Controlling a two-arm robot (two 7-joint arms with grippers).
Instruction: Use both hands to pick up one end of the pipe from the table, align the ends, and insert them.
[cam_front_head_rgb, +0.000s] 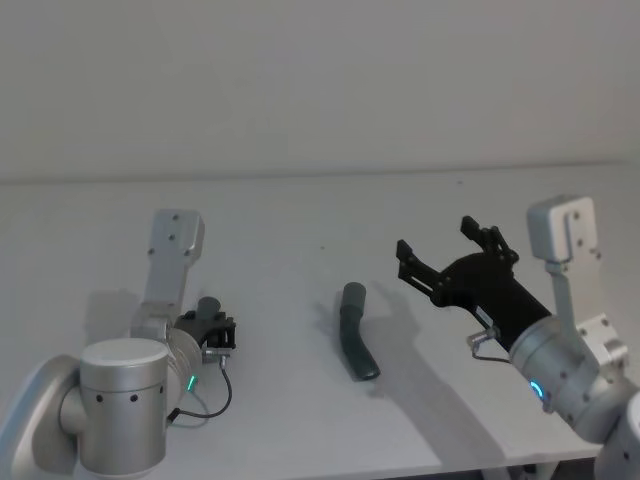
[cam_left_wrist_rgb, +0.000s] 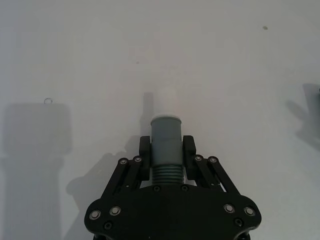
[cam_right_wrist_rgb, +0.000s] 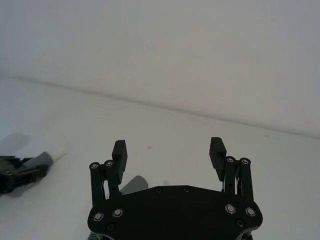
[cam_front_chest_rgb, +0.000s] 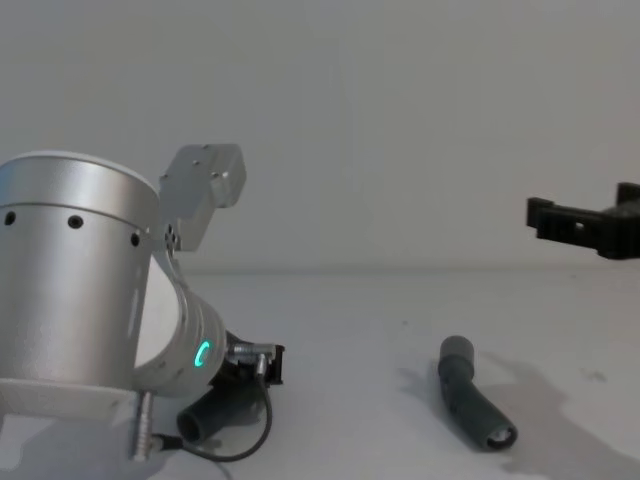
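We are pinching one ribbed dark grey hose piece (cam_left_wrist_rgb: 165, 132) in our black slim-fingered left hand (cam_left_wrist_rgb: 166, 149), near the plain white desk (cam_front_head_rgb: 280, 220), its white tip (cam_left_wrist_rgb: 165, 116) free for insertion. Our right hand (cam_front_head_rgb: 435, 237) is hovering spread beside the second bent hose piece (cam_front_head_rgb: 354, 343), which is lying mid-desk awaiting pickup.

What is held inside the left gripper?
A dark grey hose piece, clamped by the left gripper; its cuff and white tip stick out. Its rear part is covered by the gripper's body.
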